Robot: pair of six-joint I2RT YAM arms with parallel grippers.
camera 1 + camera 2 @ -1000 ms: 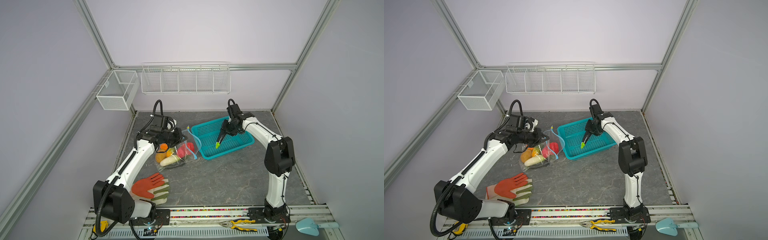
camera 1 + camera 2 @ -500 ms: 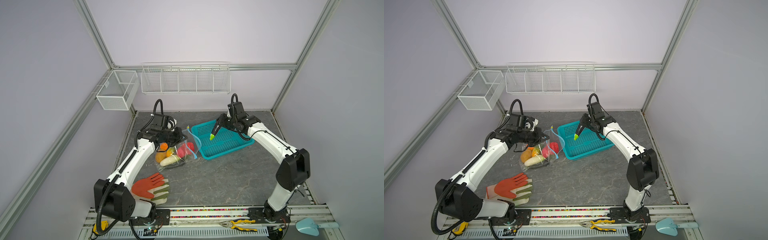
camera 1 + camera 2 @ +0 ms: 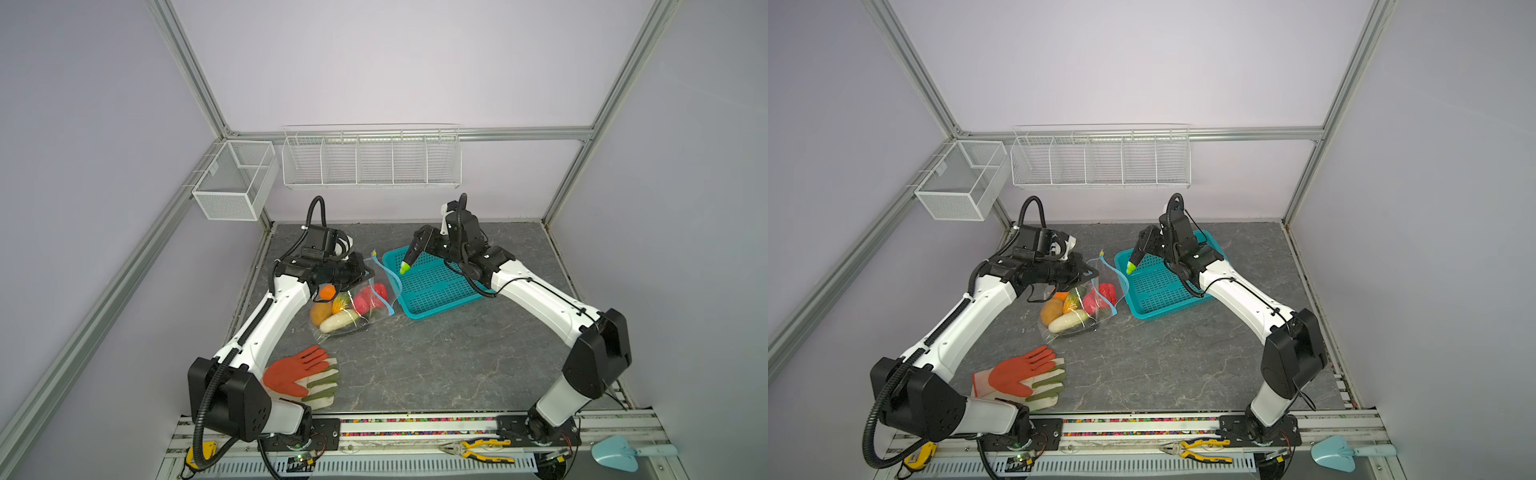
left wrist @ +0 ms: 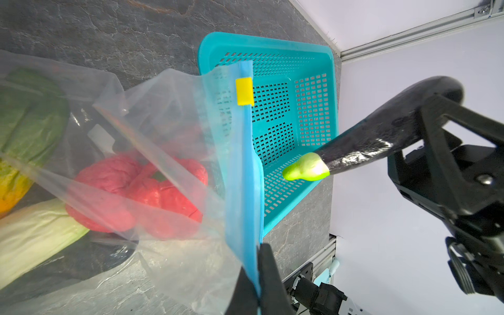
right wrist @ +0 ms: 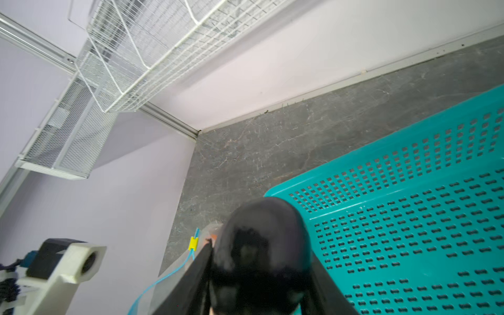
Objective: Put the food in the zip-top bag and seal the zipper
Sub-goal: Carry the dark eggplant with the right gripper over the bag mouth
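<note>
left gripper (image 4: pixel 257 268): pressed together on the zipper (image 4: pixel 241 169), lifting the zip-top bag (image 3: pixel 368 318) edge
right gripper (image 3: pixel 417 248): pinching the eggplant (image 4: pixel 376 136) over the basket (image 3: pixel 436 286)
food (image 3: pixel 338 309): bagged, on the bench (image 3: pixel 436 365)
in the way: a clear flap, apparently sagging across the mouth
nearby: gloves (image 3: pixel 303 374)

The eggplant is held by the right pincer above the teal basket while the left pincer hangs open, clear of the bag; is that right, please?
Not quite. The left wrist view shows the left pincer shut on the zipper of the zip-top bag, not open and clear. The eggplant is indeed held by the right pincer above the teal basket.
</note>
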